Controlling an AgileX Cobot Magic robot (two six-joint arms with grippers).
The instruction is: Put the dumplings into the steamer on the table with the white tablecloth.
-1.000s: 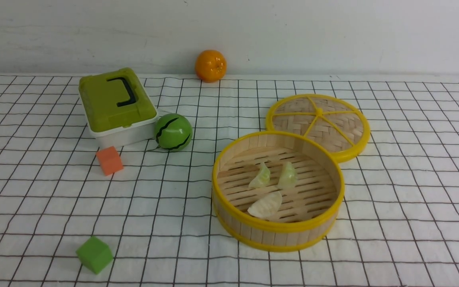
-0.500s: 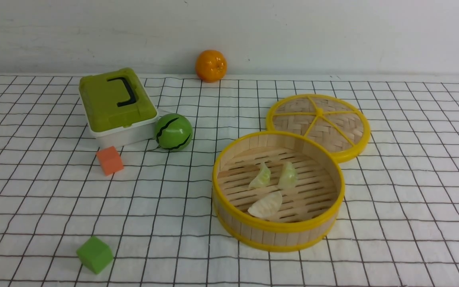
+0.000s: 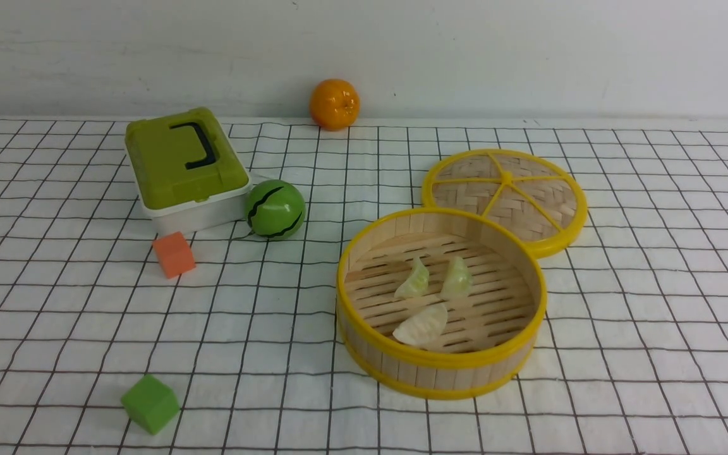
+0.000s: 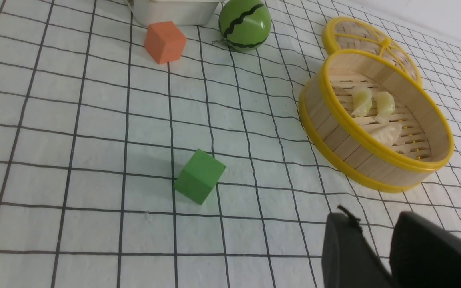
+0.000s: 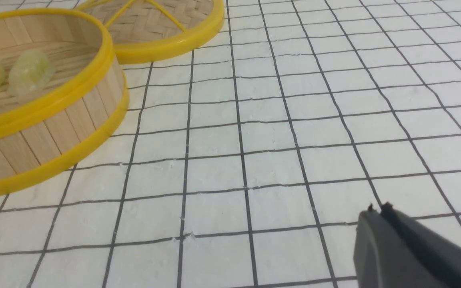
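Note:
The steamer [image 3: 440,364] stands on the white tablecloth [image 3: 655,328] right of centre. Inside lie three dumplings: two pale green ones [image 3: 413,280] [image 3: 457,278] side by side and a whitish one [image 3: 422,325] nearer the front. No arm shows in the front view. In the left wrist view my left gripper [image 4: 370,219] hovers over bare cloth, short of the steamer [image 4: 374,151], open with nothing between its fingers. In the right wrist view my right gripper [image 5: 376,209] is shut and empty over the cloth, well away from the steamer [image 5: 54,128].
The woven steamer lid [image 3: 506,197] lies flat, touching the steamer's far right side. A green cube [image 3: 150,403] sits front left, an orange cube [image 3: 174,254] farther back. A watermelon ball [image 3: 274,209], a green-lidded box [image 3: 182,165] and an orange [image 3: 334,103] stand behind.

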